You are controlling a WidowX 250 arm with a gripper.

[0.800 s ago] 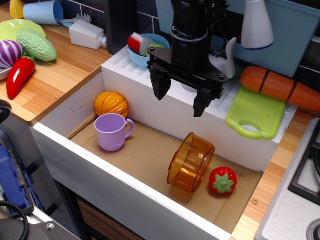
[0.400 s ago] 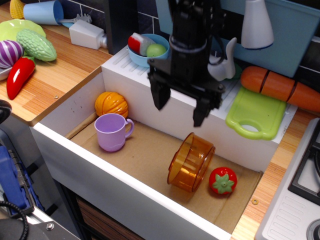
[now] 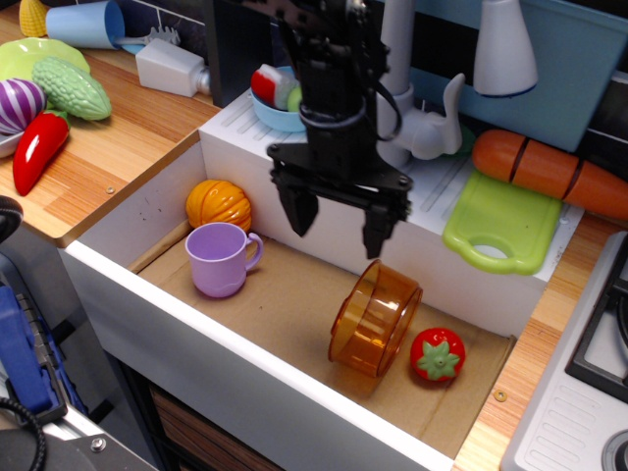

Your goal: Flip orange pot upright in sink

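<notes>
The translucent amber-orange pot (image 3: 376,318) lies on its side on the brown floor of the white sink (image 3: 294,392), its open mouth facing front left. My gripper (image 3: 339,225) hangs open and empty above the sink floor, just up and left of the pot, not touching it. Its two dark fingers point down, one finger (image 3: 375,235) close above the pot's upper rim.
In the sink are a lilac mug (image 3: 222,258), a ribbed orange pumpkin (image 3: 219,204) in the back left corner, and a red tomato (image 3: 437,354) just right of the pot. A green cutting board (image 3: 500,228) and a carrot (image 3: 549,169) lie on the drainboard behind.
My gripper has moved down toward the sink floor and turned slightly, its fingers still open. The pot and the other items have not moved.
</notes>
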